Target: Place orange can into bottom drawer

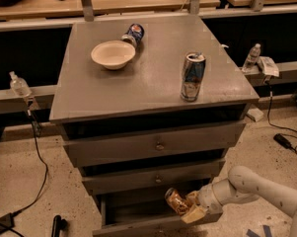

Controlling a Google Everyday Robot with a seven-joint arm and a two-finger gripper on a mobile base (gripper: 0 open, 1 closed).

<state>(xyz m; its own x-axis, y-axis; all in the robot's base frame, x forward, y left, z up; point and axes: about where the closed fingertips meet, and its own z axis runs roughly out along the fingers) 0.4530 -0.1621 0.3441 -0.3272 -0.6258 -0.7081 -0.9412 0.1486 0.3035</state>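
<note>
Camera view: end effector clamped on orange can, hovering over open bottom drawer; lowering and release left.

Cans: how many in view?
3. The orange can sits in the gripper above the open bottom drawer; a blue-and-silver can stands on the cabinet top; a dark blue can lies behind the bowl. More may be hidden.

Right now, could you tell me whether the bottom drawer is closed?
No, the bottom drawer stands pulled out, and the gripper holds the orange can over the right part of its open interior.
</note>
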